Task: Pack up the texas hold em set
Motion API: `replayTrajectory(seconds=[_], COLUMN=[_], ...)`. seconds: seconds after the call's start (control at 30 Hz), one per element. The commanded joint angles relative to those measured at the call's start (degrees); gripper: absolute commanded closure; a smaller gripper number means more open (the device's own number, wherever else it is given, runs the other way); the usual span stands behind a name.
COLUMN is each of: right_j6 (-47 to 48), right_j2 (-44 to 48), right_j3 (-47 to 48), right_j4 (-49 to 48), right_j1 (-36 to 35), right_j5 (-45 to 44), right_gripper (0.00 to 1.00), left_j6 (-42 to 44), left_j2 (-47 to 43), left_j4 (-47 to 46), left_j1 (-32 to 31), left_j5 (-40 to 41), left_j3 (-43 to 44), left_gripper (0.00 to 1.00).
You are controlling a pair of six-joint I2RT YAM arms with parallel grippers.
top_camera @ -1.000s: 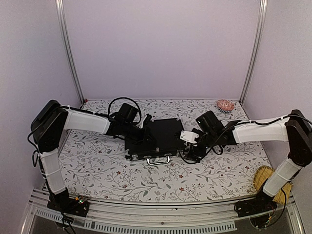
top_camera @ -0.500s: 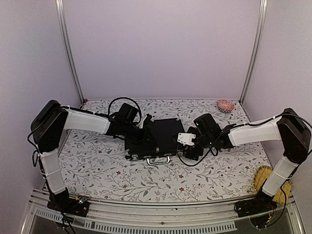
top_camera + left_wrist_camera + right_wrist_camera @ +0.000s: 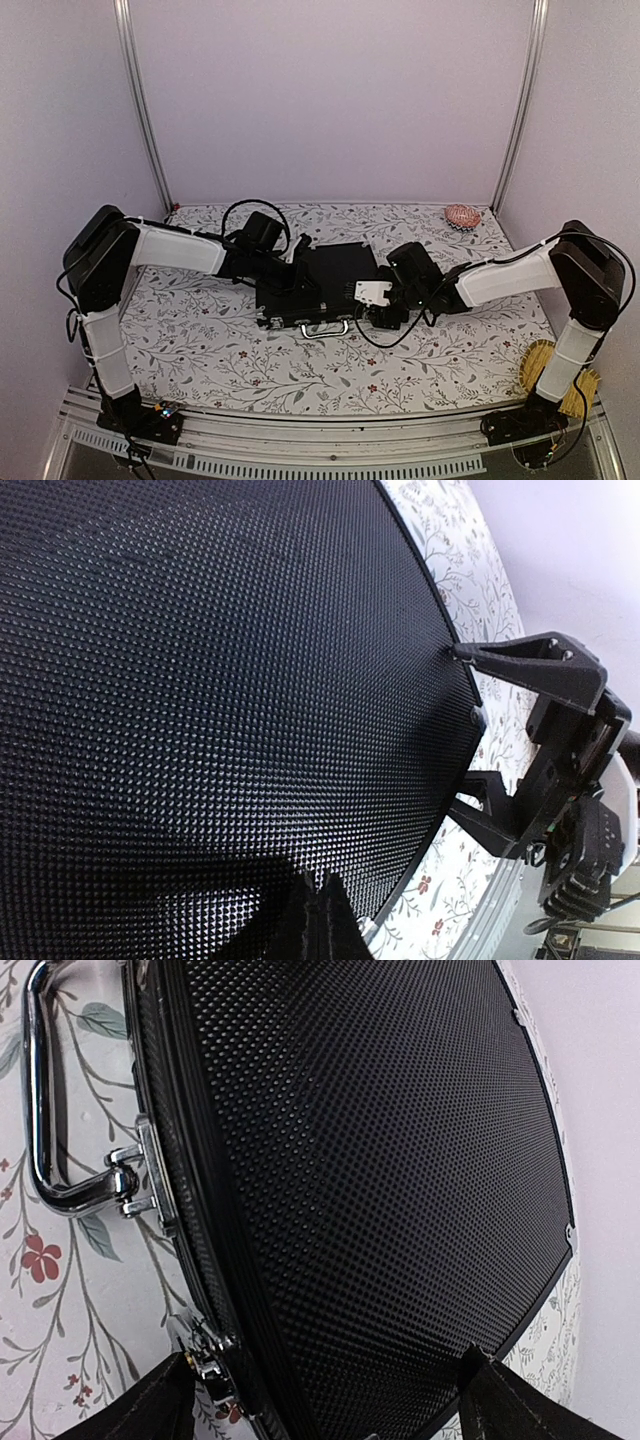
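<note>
Since one second ago, the right arm has travelled to the left, and the right gripper (image 3: pixel 330 1400) is now at the right end of the briefcase (image 3: pixel 325 285). The left arm has not changed its place. The briefcase lies flat in the middle of the bench (image 3: pixel 230 350), lid down, with its silver handle (image 3: pixel 40 1090) towards the arm bases. No loose pieces of the set are visible.

The right jaws are wide open, one finger on each side of the case corner, gripping nothing. The left gripper (image 3: pixel 320 920) has its jaws closed together, tips on the dotted lid, also holding nothing.

I judge the step in hand is to secure the lid. To do it well, the left tips should press straight down so that the case does not slide. The right fingers should come to the latch (image 3: pixel 205 1355) from the front side, not from above. Pushing against the end wall would only turn the case.
</note>
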State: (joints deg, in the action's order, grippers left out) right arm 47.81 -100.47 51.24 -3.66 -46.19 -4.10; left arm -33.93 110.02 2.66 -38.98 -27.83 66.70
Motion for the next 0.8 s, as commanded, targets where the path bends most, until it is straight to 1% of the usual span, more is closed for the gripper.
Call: replayTrajectory(seconds=[0.0,0.17,0.23,0.33,0.43,0.5,0.6,0.7,0.73,0.77], right_j6=[0.88,2.43,2.54,2.64,1.56,-0.01,-2.12,-4.17,-4.86,-5.46], right_j2=[-4.57,-6.14,-5.71,-4.54,-2.08,0.98,4.21,6.21,6.51,6.59], right_j3=[-2.59,-3.75,-4.26,-4.8,-4.13,-2.66,1.06,4.91,6.13,7.33], right_j4=[-4.44,-6.86,-7.25,-7.32,-4.34,-0.34,5.89,11.79,13.04,13.87], right_j1=[-1.68,-2.54,-2.65,-2.62,-2.62,-2.65,-2.67,-2.61,-2.64,-2.65], right_j5=[-4.46,-7.03,-7.24,-7.23,-5.28,-2.53,1.92,5.2,5.98,6.44], right_gripper=[0.12,0.27,0.31,0.31,0.25,0.21,0.15,0.12,0.11,0.11], left_j6=[1.25,1.43,1.42,1.46,1.86,2.86,6.82,11.08,12.58,13.9], left_j2=[0.55,0.29,0.08,-0.21,-2.17,-6.04,-12.78,-18.91,-20.4,-21.73], left_j4=[2.84,2.85,2.8,2.77,3.41,4.13,7.09,12.38,14.11,15.83], left_j1=[-0.2,0.09,0.13,0.22,0.15,0.01,-0.34,-0.47,-0.41,-0.4], left_j5=[0.21,0.35,0.39,0.35,1.89,4.17,9.35,15.26,17.45,19.43], left_j3=[-1.27,-1.8,-2.02,-2.36,-2.36,-2.29,-2.38,-3.89,-4.74,-5.67], left_gripper=[0.99,0.99,0.99,0.99,0.98,0.93,0.73,0.59,0.55,0.54])
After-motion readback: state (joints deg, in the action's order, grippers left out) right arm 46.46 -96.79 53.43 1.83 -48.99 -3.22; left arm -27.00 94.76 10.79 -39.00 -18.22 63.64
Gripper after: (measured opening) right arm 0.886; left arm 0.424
